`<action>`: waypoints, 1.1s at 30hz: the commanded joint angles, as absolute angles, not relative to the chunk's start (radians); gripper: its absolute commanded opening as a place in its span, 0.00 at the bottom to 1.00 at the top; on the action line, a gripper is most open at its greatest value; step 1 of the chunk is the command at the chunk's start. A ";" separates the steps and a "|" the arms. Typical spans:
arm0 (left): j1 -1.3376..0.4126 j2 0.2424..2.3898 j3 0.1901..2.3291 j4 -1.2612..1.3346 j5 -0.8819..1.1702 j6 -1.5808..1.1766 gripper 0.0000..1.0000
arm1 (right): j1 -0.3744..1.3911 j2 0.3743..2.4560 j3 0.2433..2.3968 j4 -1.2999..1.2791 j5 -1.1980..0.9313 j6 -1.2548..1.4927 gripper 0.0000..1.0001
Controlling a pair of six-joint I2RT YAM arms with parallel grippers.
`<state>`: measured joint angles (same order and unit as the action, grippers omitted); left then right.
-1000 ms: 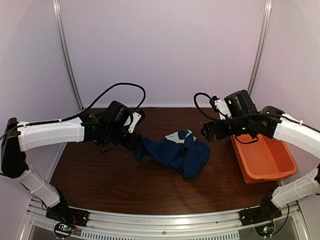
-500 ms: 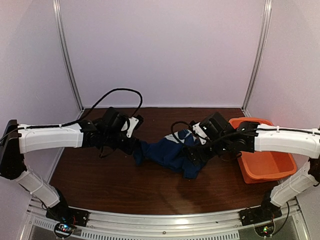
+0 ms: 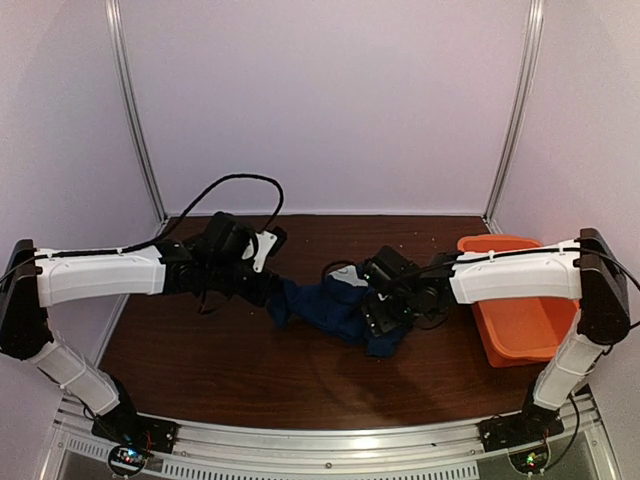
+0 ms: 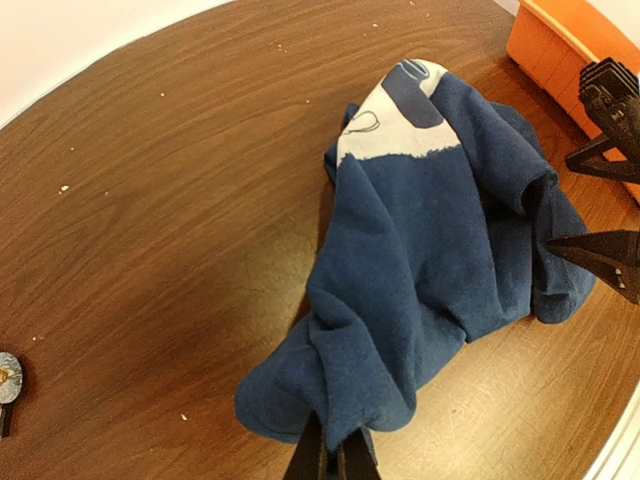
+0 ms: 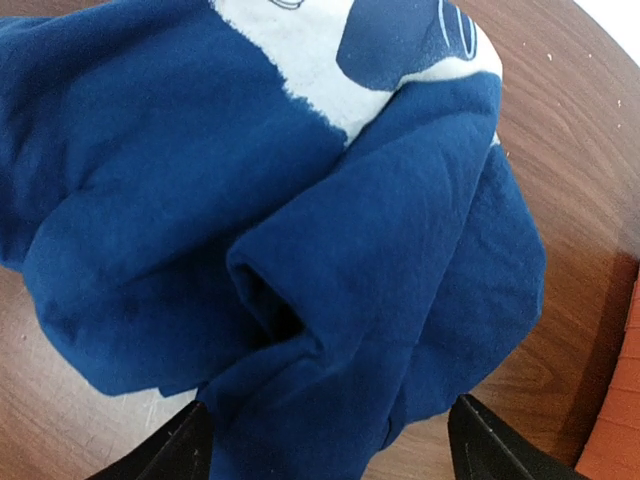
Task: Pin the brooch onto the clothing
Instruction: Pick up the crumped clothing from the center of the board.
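Left hand: fingers pressed together, pinching a fold at the rim of the navy T-shirt. From the overhead view, this hand sits at the shirt's left end.

The T-shirt lies crumpled in a heap mid-counter, on dark brown wood. The white chest print is folded over at the far side, only partly showing.

Right hand: fingers spread wide, low over the shirt's right end, with a bunched ridge of blue cloth between them. Nothing is clamped. From the left wrist camera one of its fingertips appears to touch the cloth's edge; I cannot tell about the other.

Brooch: a small round greyish-blue disc flat on bare wood, half cut off at the left border of the left wrist view, well apart from the shirt. Not pinned. I cannot find it from overhead.

Orange tub stands at the counter's right side, near the right arm.
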<state>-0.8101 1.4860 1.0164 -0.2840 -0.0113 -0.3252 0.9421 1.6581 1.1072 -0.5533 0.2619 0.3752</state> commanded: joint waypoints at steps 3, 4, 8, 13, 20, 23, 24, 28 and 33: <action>-0.784 1.459 1.010 -0.233 0.038 -0.340 0.00 | 0.916 1.727 1.165 -0.545 0.360 0.374 0.57; -0.783 1.459 1.012 -0.235 0.038 -0.340 0.00 | 0.909 1.729 1.165 -0.536 0.347 0.369 0.47; -0.759 1.447 1.015 -0.235 0.038 -0.338 0.00 | 0.887 1.693 1.192 -0.542 0.351 0.329 0.02; -0.732 1.430 1.081 -0.281 0.033 -0.337 0.00 | 0.858 1.566 1.258 -0.616 0.364 0.277 0.00; -0.732 1.394 1.243 -0.398 -0.032 -0.328 0.00 | 0.859 1.399 1.358 -0.752 0.353 0.211 0.00; -0.732 1.358 1.265 -0.403 -0.046 -0.321 0.00 | 0.863 1.313 1.352 -0.793 0.341 0.176 0.00; -0.732 1.348 1.265 -0.403 -0.056 -0.317 0.00 | 0.864 1.289 1.345 -0.804 0.341 0.168 0.00; -0.733 1.332 1.264 -0.407 -0.053 -0.291 0.00 | 0.893 1.200 1.299 -0.830 0.352 0.155 0.00; -0.743 1.365 1.250 -0.390 -0.020 -0.268 0.00 | 0.948 1.147 1.207 -0.819 0.346 0.148 0.00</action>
<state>-0.7361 1.3373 1.2507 -0.3985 -0.0360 -0.3042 0.9089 1.1667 1.2747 -0.7925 0.3370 0.1688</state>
